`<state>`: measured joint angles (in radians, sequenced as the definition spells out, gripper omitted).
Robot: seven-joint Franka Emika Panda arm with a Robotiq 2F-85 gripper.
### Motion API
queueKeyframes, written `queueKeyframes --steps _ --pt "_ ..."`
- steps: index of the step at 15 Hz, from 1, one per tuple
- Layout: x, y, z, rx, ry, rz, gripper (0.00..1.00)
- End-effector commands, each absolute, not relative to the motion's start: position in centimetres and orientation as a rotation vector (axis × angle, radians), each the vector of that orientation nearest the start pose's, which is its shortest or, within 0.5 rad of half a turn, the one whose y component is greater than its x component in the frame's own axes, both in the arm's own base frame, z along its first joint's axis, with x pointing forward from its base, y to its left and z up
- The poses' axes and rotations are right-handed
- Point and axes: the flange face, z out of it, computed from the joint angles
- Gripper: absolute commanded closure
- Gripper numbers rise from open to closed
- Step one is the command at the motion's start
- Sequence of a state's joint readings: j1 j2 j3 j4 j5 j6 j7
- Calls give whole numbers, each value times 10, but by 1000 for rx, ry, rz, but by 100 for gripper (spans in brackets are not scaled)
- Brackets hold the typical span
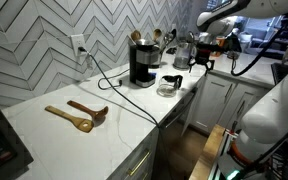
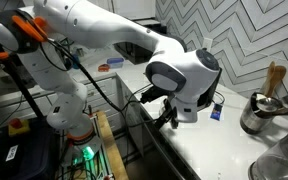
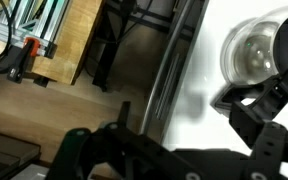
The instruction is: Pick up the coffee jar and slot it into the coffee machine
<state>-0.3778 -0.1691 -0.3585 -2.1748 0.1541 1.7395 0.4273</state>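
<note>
The coffee jar [image 1: 170,84], a squat clear-glass carafe with a black lid and handle, stands on the white counter just in front of the coffee machine [image 1: 142,63], a black boxy drip maker with a cord. In the wrist view the coffee jar [image 3: 246,48] is at the upper right, beyond the fingers. My gripper [image 1: 201,60] hangs above the counter's far end, apart from the jar, and also shows in an exterior view [image 2: 170,112]. In the wrist view the gripper [image 3: 184,130] is open and empty, with the counter's edge between its dark fingers.
A clear glass jug [image 1: 182,50] stands near the gripper. A crock of utensils [image 1: 144,40] is behind the machine. Two wooden spoons [image 1: 76,115] lie on the near counter. A metal pot with wooden utensils [image 2: 258,112] shows in an exterior view. The counter edge [image 3: 169,70] drops to cabinets and floor.
</note>
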Motion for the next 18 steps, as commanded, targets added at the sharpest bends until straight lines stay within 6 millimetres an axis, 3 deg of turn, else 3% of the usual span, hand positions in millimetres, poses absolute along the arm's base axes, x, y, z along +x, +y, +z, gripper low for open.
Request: queueKeyframes --steps 1,13,18 --pt "343 -323 419 -2149 1718 397 0" --pt "336 -354 349 -1499 1863 497 0" --pt "346 -356 332 -1395 1828 528 0"
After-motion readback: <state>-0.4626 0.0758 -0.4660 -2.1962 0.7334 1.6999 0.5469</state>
